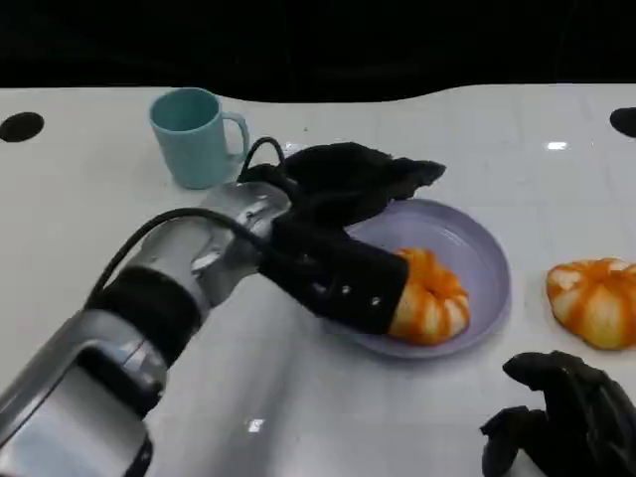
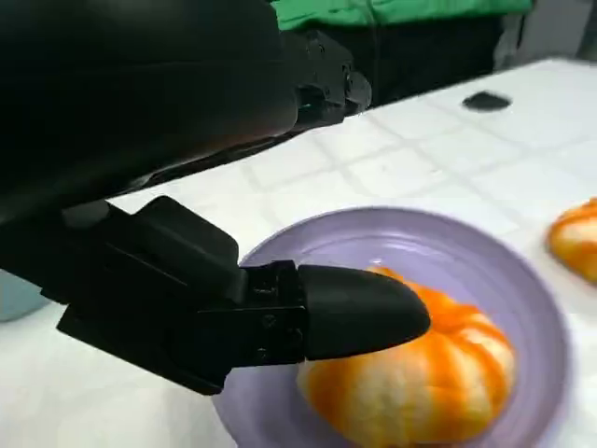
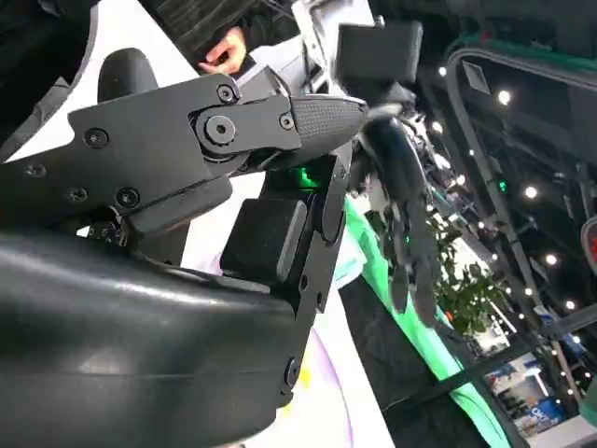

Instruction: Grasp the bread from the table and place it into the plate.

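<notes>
Orange-striped bread [image 1: 429, 298] already inside purple plate [image 1: 482, 253], on side nearest to robot, clear of left hand [image 1: 343, 248]; fingers open above it, no grip. Right hand [image 1: 561, 417] low at table edge, nothing in it, fingers curled.

I'm looking at a white table [image 1: 298, 417] marked with a faint grid of lines, glossy enough to throw back small glints of overhead light. Two dark round marks sit at its far corners, well beyond the hands. Past the far edge everything is black. My right wrist view catches rows of bright ceiling lights [image 3: 522, 140], a green band [image 3: 410, 317] and some leafy plants [image 3: 466, 289].
</notes>
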